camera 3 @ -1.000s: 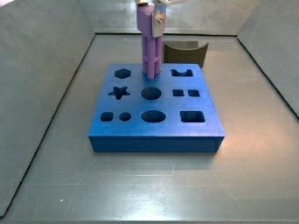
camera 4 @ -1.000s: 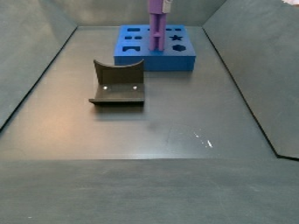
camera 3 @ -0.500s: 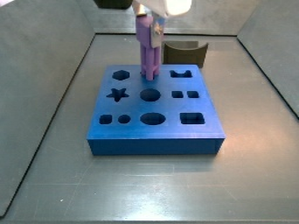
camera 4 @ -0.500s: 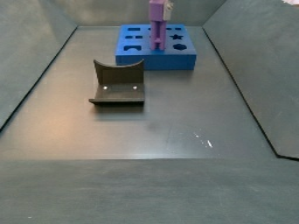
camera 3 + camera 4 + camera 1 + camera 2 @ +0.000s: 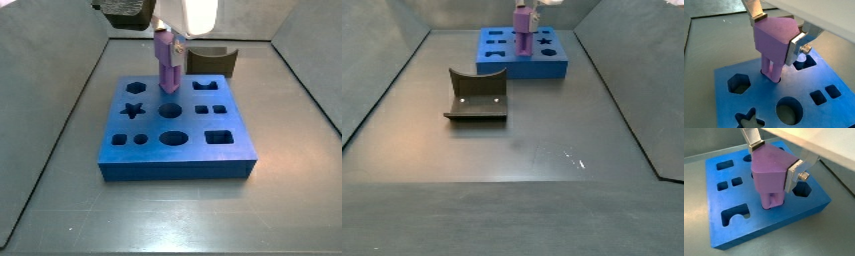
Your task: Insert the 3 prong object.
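The 3 prong object (image 5: 773, 42) is a light-purple ridged piece, standing upright. My gripper (image 5: 776, 30) is shut on its upper end, with one silver finger (image 5: 797, 46) on each side. Its lower end sits in a hole in the far row of the blue block (image 5: 764, 102). The same hold shows in a wrist view (image 5: 771, 178) over the blue block (image 5: 724, 210). In a side view the piece (image 5: 166, 62) stands on the blue block (image 5: 181, 140) under my gripper (image 5: 164, 30). In a side view (image 5: 521, 22) it stands on the far block (image 5: 520, 62).
A dark brown curved piece stands behind the block in a side view (image 5: 211, 60) and lies on the floor nearer the camera in a side view (image 5: 476, 95). The block has several other shaped holes, among them a star (image 5: 134, 108) and a round one (image 5: 173, 106). Grey walls ring the floor.
My gripper has come down with the 3 prong object. Less of the piece shows above the blue block now, its lower end deeper in the hole.
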{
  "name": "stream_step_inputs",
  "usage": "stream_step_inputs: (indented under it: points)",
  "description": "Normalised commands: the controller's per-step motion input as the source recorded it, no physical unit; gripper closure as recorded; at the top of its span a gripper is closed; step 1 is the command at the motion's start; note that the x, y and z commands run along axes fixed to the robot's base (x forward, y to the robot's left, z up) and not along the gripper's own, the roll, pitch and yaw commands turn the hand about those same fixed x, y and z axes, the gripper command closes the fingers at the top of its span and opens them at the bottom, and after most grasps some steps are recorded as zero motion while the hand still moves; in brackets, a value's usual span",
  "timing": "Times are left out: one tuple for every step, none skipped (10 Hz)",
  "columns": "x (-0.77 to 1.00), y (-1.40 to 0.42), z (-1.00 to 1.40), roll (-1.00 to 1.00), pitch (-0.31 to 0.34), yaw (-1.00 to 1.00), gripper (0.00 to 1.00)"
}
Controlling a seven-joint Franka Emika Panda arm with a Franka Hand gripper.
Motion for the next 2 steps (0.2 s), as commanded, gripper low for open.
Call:
stream_step_inputs:
  points:
    - [-0.03, 0.0, -0.11, 0.0, -0.04, 0.0, 1.0]
    - [0.0, 0.0, 0.0, 0.0, 0.0, 0.0, 1.0]
